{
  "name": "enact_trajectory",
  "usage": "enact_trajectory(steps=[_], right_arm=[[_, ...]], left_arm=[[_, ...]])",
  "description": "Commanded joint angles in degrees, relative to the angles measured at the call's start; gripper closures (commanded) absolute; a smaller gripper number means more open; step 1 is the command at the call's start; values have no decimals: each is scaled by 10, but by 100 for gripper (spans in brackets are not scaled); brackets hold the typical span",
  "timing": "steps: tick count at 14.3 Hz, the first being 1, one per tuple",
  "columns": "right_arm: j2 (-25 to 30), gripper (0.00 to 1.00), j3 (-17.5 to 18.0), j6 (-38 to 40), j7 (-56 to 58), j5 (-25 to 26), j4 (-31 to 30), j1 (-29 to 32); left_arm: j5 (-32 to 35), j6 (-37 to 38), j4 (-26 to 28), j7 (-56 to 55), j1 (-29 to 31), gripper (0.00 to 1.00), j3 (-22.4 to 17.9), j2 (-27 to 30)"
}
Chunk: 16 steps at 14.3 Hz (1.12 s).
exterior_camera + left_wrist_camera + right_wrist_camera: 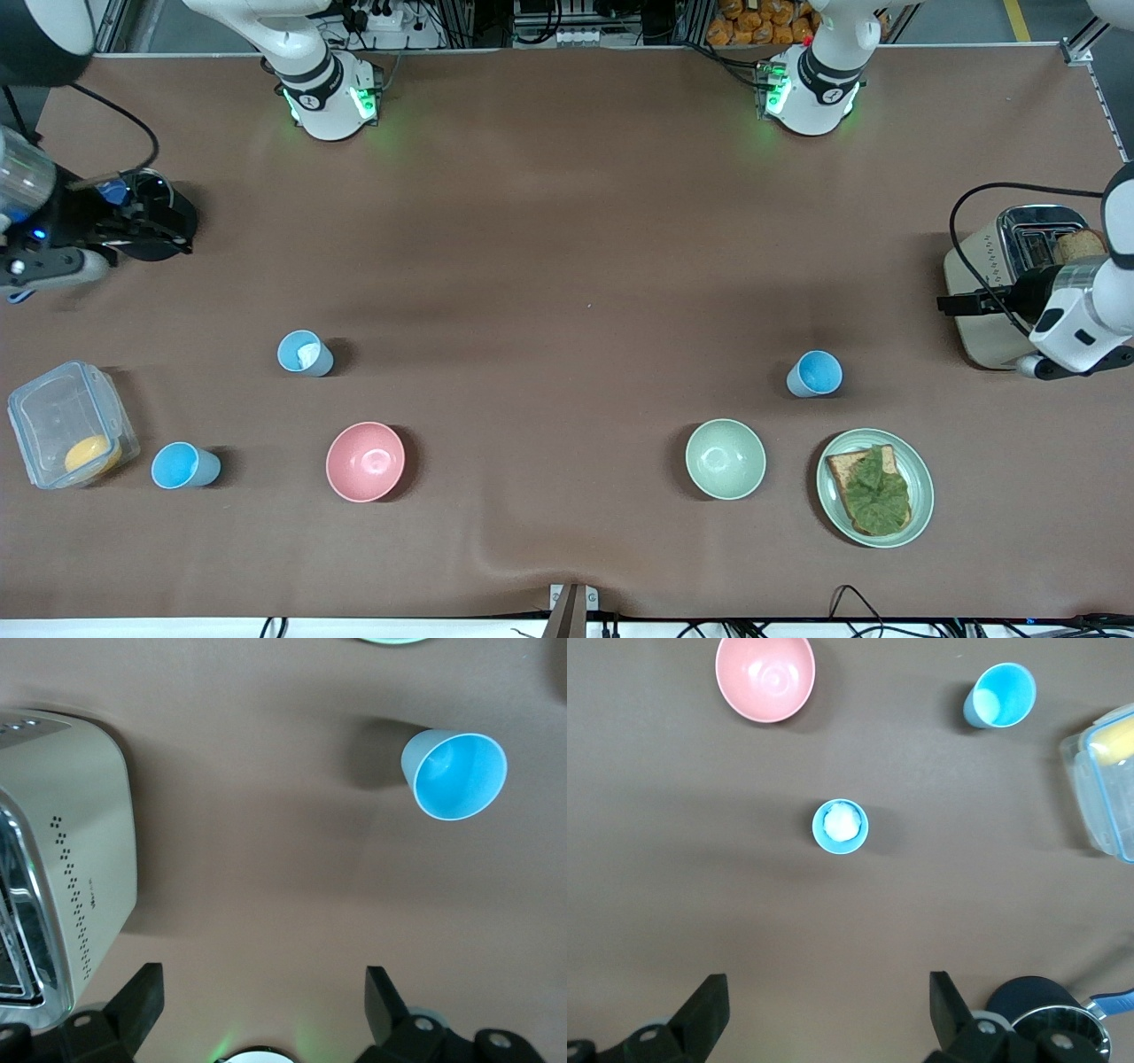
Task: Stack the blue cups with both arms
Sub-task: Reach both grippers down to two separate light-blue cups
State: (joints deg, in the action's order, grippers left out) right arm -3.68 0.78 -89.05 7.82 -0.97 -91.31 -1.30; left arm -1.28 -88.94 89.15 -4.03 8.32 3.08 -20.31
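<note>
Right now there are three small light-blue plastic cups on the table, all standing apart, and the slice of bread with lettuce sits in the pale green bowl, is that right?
Not quite. The bread with lettuce sits on the pale green plate, not in the pale green bowl, which is empty, as the front view shows. The three light-blue cups do stand apart.

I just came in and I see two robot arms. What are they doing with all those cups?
Nothing is being held yet. Three blue cups stand apart on the table, none stacked: one near the pink bowl, one beside the plastic box, and one near the green bowl. The left end effector hangs open by the toaster, looking toward that last cup. The right end effector hangs open at the other end, over the table near a black pot.
</note>
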Motion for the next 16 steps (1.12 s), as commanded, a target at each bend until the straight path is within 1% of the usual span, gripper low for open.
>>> enact_trajectory(steps=[1,3,5,9,10,12,15,16], right_arm=[[-28,0,1,5,-3,12,5,-4],[-54,0,2,-3,-3,11,3,-5],[-65,0,1,-40,-4,11,-18,-17],[-79,0,1,-204,-3,11,-115,-18],[-92,0,1,-239,-3,11,-131,-16],[-118,0,1,-278,-3,11,-144,-12],[-162,1,0,-313,-3,13,-147,-13],[-173,6,-1,-339,-3,13,-155,-10]], left_arm=[[8,-4,-10,-11,-10,0,9,-20],[11,-33,16,-21,-39,0,9,-25],[10,-36,20,-24,-38,0,10,-25],[10,-35,22,-29,-44,0,10,-29],[11,-34,22,-28,-45,0,10,-32],[11,-31,17,-28,-47,0,10,-37],[10,-19,18,-30,-51,0,9,-45],[10,-18,18,-31,-52,0,9,-48]])
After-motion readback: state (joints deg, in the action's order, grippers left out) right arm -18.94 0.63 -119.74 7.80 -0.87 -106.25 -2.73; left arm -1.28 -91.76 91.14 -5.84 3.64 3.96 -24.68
